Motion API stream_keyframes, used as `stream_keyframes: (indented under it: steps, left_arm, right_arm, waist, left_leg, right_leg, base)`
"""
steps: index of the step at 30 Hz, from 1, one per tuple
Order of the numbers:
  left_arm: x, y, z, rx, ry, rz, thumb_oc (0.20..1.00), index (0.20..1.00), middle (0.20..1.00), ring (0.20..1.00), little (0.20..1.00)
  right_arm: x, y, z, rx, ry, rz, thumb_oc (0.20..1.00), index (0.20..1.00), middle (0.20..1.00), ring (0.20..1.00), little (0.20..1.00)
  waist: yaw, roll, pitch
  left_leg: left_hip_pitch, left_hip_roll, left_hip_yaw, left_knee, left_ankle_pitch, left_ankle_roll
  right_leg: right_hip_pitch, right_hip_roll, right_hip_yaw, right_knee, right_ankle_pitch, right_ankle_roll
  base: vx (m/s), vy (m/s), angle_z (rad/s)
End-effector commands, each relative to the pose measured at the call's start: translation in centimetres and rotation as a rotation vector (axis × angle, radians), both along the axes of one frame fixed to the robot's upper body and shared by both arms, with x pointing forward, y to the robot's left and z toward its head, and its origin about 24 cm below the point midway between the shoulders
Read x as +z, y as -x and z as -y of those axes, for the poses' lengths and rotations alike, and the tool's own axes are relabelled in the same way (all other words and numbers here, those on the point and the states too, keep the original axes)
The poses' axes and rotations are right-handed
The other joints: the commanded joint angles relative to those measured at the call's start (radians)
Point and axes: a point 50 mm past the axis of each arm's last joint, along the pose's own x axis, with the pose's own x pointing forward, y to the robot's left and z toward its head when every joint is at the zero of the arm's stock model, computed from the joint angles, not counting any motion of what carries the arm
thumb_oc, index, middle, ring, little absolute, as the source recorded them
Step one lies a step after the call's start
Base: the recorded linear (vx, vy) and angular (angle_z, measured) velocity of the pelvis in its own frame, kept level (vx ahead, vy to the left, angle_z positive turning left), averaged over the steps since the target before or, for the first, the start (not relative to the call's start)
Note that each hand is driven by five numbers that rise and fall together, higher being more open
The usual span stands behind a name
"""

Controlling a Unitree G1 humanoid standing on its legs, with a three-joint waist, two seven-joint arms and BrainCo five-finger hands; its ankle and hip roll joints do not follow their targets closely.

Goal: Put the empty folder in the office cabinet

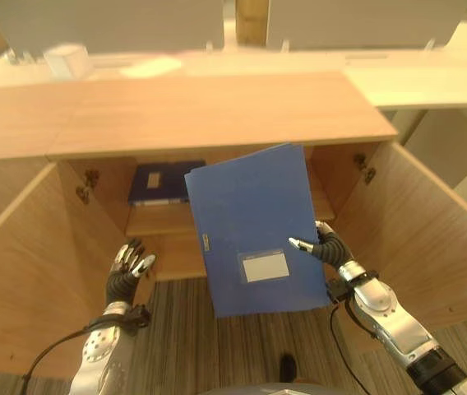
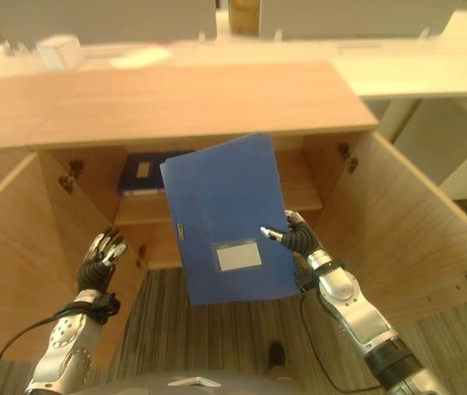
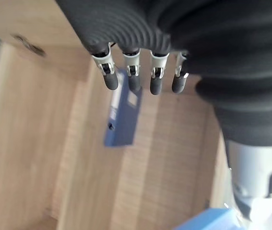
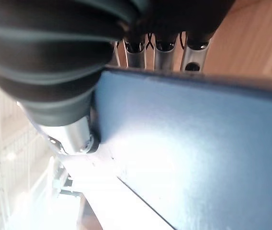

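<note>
blue folder (image 1: 254, 230) in right hand (image 1: 325, 247)

Right arm: enters from the lower right of the frame and rises toward the centre, silver-grey forearm angled up and to the left. Right hand (image 1: 325, 246): at centre right, thumb laid over the front face of the blue folder (image 1: 254, 230) and the fingers (image 4: 164, 56) behind its edge, pinching it so the sheet stands tilted in the middle of the frame. Left arm: enters from the lower left and points upward. Left hand (image 1: 128, 265): at lower left, apart from the folder, fingers (image 3: 156, 82) straight, side by side, holding nothing.
</note>
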Motion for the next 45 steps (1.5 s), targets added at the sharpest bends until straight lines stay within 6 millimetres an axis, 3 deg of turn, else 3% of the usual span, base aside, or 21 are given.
stream_keyframes:
  steps: [1, 2, 6, 10, 15, 19, 22, 24, 25, 27, 28, 30, 33, 34, 36, 38, 40, 45]
  left_arm:
    - [4.4, -2.8, -0.3, -0.075, -0.062, 0.219, 1.0, 1.0, 1.0, 1.0, 1.0]
    - [4.3, -2.7, 0.1, -0.106, -0.032, 0.227, 1.0, 1.0, 1.0, 1.0, 1.0]
    - [3.9, -2.7, 0.3, -0.112, -0.011, 0.218, 1.0, 1.0, 1.0, 1.0, 1.0]
    - [0.6, -2.1, 0.0, -0.068, -0.003, 0.072, 1.0, 1.0, 1.0, 1.0, 1.0]
    - [-5.2, 0.2, -0.6, -0.03, -0.1, -0.226, 1.0, 1.0, 1.0, 1.0, 1.0]
    - [-7.0, 0.8, -1.3, -0.046, -0.192, -0.348, 1.0, 1.0, 1.0, 1.0, 1.0]
    - [-8.3, 1.5, -2.3, -0.014, -0.243, -0.442, 1.0, 1.0, 1.0, 1.0, 1.0]
    - [-9.4, 2.5, -2.8, 0.018, -0.244, -0.521, 1.0, 1.0, 1.0, 1.0, 1.0]
    - [-9.9, 3.0, -3.2, 0.037, -0.251, -0.564, 1.0, 1.0, 1.0, 1.0, 1.0]
    - [-9.9, 3.0, -3.2, 0.037, -0.251, -0.563, 1.0, 1.0, 1.0, 1.0, 1.0]
    - [-10.4, 3.5, -3.3, 0.05, -0.244, -0.597, 1.0, 1.0, 1.0, 1.0, 1.0]
    - [-10.6, 3.6, -3.0, 0.038, -0.253, -0.612, 1.0, 1.0, 1.0, 1.0, 1.0]
    - [-10.5, 3.7, -2.9, 0.02, -0.256, -0.611, 1.0, 1.0, 1.0, 1.0, 1.0]
    - [-10.7, 4.0, -3.1, 0.026, -0.252, -0.624, 1.0, 1.0, 1.0, 1.0, 1.0]
    - [-11.0, 4.6, -2.5, 0.007, -0.233, -0.632, 1.0, 1.0, 1.0, 1.0, 1.0]
    - [-11.0, 4.6, -2.5, 0.007, -0.232, -0.633, 1.0, 1.0, 1.0, 1.0, 1.0]
    - [-11.1, 4.8, -1.7, -0.014, -0.214, -0.63, 1.0, 1.0, 1.0, 1.0, 1.0]
    - [-10.3, 3.5, -0.9, -0.028, -0.197, -0.559, 1.0, 1.0, 1.0, 1.0, 1.0]
  right_arm:
    - [7.4, -1.7, -2.3, 0.127, -0.063, 0.38, 0.2, 0.2, 0.2, 0.2, 0.2]
    - [7.5, -1.0, -2.8, 0.182, -0.018, 0.416, 0.2, 0.2, 0.2, 0.2, 0.2]
    - [6.9, -0.7, -3.2, 0.219, 0.016, 0.4, 0.2, 0.2, 0.2, 0.2, 0.2]
    - [4.6, -0.9, -3.5, 0.235, 0.089, 0.321, 0.2, 0.2, 0.2, 0.2, 0.2]
    - [1.0, -2.1, -3.7, 0.214, 0.239, 0.231, 0.2, 0.2, 0.2, 0.2, 0.2]
    - [0.6, -3.3, -3.3, 0.151, 0.262, 0.215, 0.2, 0.2, 0.2, 0.2, 0.2]
    - [0.6, -4.1, -3.6, 0.122, 0.239, 0.204, 0.2, 0.2, 0.2, 0.2, 0.2]
    - [0.4, -4.3, -3.5, 0.105, 0.228, 0.183, 0.2, 0.2, 0.2, 0.2, 0.2]
    - [0.0, -4.4, -3.3, 0.083, 0.217, 0.158, 0.2, 0.2, 0.2, 0.2, 0.2]
    - [-0.1, -4.4, -3.3, 0.083, 0.217, 0.159, 0.2, 0.2, 0.2, 0.2, 0.2]
    - [-0.7, -4.5, -2.7, 0.04, 0.197, 0.117, 0.2, 0.2, 0.2, 0.2, 0.2]
    - [-1.1, -4.5, -1.8, -0.005, 0.172, 0.084, 0.2, 0.2, 0.2, 0.2, 0.2]
    - [-1.0, -4.4, -0.4, -0.052, 0.17, 0.084, 0.2, 0.2, 0.2, 0.2, 0.2]
    - [-0.9, -4.5, -0.3, -0.05, 0.181, 0.091, 0.2, 0.2, 0.2, 0.2, 0.2]
    - [0.0, -4.9, -0.4, -0.033, 0.195, 0.129, 0.2, 0.2, 0.2, 0.2, 0.2]
    - [0.0, -4.9, -0.4, -0.033, 0.196, 0.129, 0.2, 0.2, 0.2, 0.2, 0.2]
    - [0.9, -5.2, -0.4, -0.016, 0.225, 0.173, 0.2, 0.2, 0.2, 0.2, 0.2]
    - [1.5, -6.6, 1.3, -0.164, 0.164, 0.175, 0.2, 0.2, 0.2, 0.2, 0.2]
  waist:
    - [0.027, -0.037, 0.038]
    - [0.033, -0.026, 0.086]
    - [0.035, -0.019, 0.114]
    - [0.044, 0.001, 0.163]
    - [0.061, 0.007, 0.183]
    - [0.068, 0.025, 0.224]
    - [0.045, 0.034, 0.256]
    - [0.037, 0.03, 0.259]
    - [0.028, 0.026, 0.265]
    - [0.027, 0.03, 0.265]
    - [0.018, 0.029, 0.273]
    - [0.015, 0.026, 0.269]
    - [0.014, 0.023, 0.252]
    - [0.009, 0.019, 0.245]
    - [-0.002, 0.037, 0.213]
    - [-0.001, 0.039, 0.212]
    - [-0.009, 0.055, 0.199]
    - [-0.038, 0.096, 0.202]
  left_leg:
    - [0.014, -0.007, -0.081, -0.009, -0.055, 0.021]
    - [-0.041, -0.021, -0.094, 0.003, -0.039, 0.025]
    - [-0.092, -0.032, -0.103, 0.023, -0.034, 0.027]
    - [-0.182, -0.047, -0.118, 0.051, -0.016, 0.032]
    - [-0.232, -0.082, -0.136, 0.064, -0.017, 0.047]
    - [-0.27, -0.104, -0.2, 0.124, -0.04, 0.064]
    - [-0.284, -0.12, -0.236, 0.129, -0.043, 0.067]
    - [-0.283, -0.122, -0.248, 0.132, -0.048, 0.064]
    - [-0.274, -0.115, -0.273, 0.145, -0.066, 0.054]
    - [-0.274, -0.111, -0.275, 0.147, -0.069, 0.053]
    - [-0.249, -0.096, -0.307, 0.164, -0.098, 0.036]
    - [-0.225, -0.084, -0.329, 0.168, -0.118, 0.019]
    - [-0.19, -0.058, -0.366, 0.143, -0.128, -0.004]
    - [-0.181, -0.048, -0.372, 0.137, -0.127, -0.013]
    - [-0.172, 0.008, -0.345, 0.099, -0.113, -0.041]
    - [-0.171, 0.01, -0.343, 0.097, -0.113, -0.042]
    - [-0.164, 0.066, -0.31, 0.077, -0.105, -0.062]
    - [-0.168, 0.086, -0.282, 0.066, -0.066, -0.064]
  right_leg:
    - [-0.051, -0.134, 0.024, 0.045, 0.054, 0.11]
    - [-0.09, -0.149, 0.023, 0.051, 0.063, 0.11]
    - [-0.123, -0.163, 0.023, 0.055, 0.071, 0.111]
    - [-0.179, -0.192, 0.012, 0.053, 0.092, 0.117]
    - [-0.214, -0.242, -0.006, 0.051, 0.11, 0.136]
    - [-0.259, -0.294, 0.012, 0.189, 0.099, 0.136]
    - [-0.305, -0.26, 0.093, 0.204, 0.139, 0.128]
    - [-0.324, -0.237, 0.099, 0.158, 0.146, 0.125]
    - [-0.348, -0.232, 0.073, 0.093, 0.153, 0.131]
    - [-0.344, -0.229, 0.068, 0.09, 0.152, 0.13]
    - [-0.352, -0.23, 0.025, 0.032, 0.158, 0.139]
    - [-0.358, -0.231, 0.005, 0.007, 0.161, 0.147]
    - [-0.355, -0.228, 0.019, 0.005, 0.173, 0.151]
    - [-0.356, -0.227, 0.027, 0.011, 0.207, 0.152]
    - [-0.363, -0.195, 0.018, 0.006, 0.183, 0.143]
    - [-0.364, -0.192, 0.019, 0.007, 0.182, 0.142]
    - [-0.389, -0.154, 0.014, 0.042, 0.132, 0.127]
    - [-0.45, -0.129, 0.058, 0.129, 0.094, 0.106]
  base:
    - [-0.25, 0.035, 0.28]
    - [-0.18, 0.026, 0.23]
    - [-0.14, 0.018, 0.13]
    - [-0.16, 0.057, 0.09]
    - [-0.04, 0.111, 0.06]
    - [-0.05, 0.018, 0.38]
    - [0.02, 0.023, 0.64]
    - [0.17, -0.091, 0.34]
    - [0.17, -0.13, 0.04]
    - [0.15, -0.13, 0.14]
    - [0.25, -0.237, 0.33]
    - [0.31, -0.334, 0.4]
    - [0.23, -0.307, 0.77]
    - [0.16, -0.18, 0.73]
    - [0.24, -0.25, 0.04]
    - [0.12, -0.125, -0.24]
    - [0.14, -0.192, -0.34]
    - [0.08, -0.071, -0.22]
